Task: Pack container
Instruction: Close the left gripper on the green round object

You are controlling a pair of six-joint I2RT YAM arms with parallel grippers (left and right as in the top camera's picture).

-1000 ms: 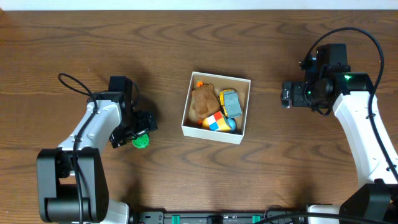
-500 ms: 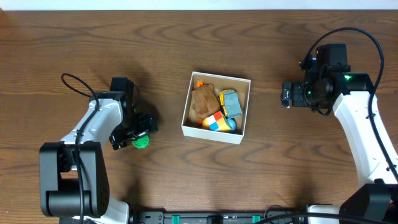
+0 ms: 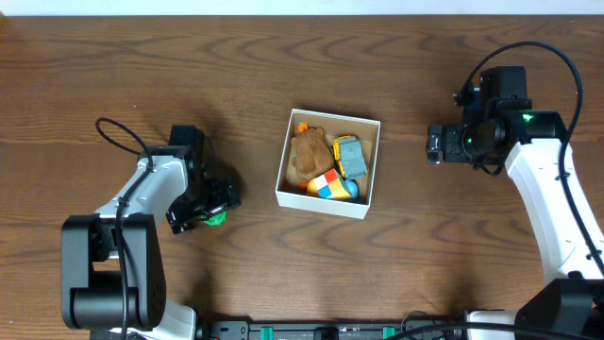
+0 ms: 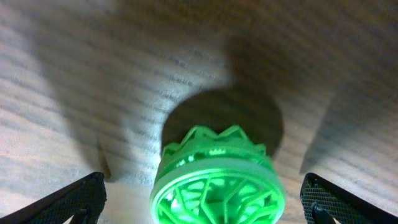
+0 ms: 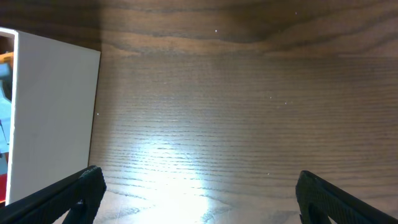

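When we look from above, the container [image 3: 319, 201] sits in the middle of the table [image 3: 283, 57], white outside and brown inside. In it lie a brown toy [image 3: 307, 151], a blue-grey toy [image 3: 351, 157] and a block [image 3: 327, 185] of many colours.

Well off to its right, the right gripper [image 3: 436, 144] hangs over bare wood. Only its own camera shows its fingers [image 5: 74, 193] wide apart with nothing between them, and the container's white wall at the left edge.

On the other side, the left gripper [image 3: 203, 210] is low over a green toy [image 3: 216, 216], which the arm mostly hides from above. The left wrist camera shows it close. It is round, with a lacy top, and stands between fingers spread wide apart. They do not touch it.
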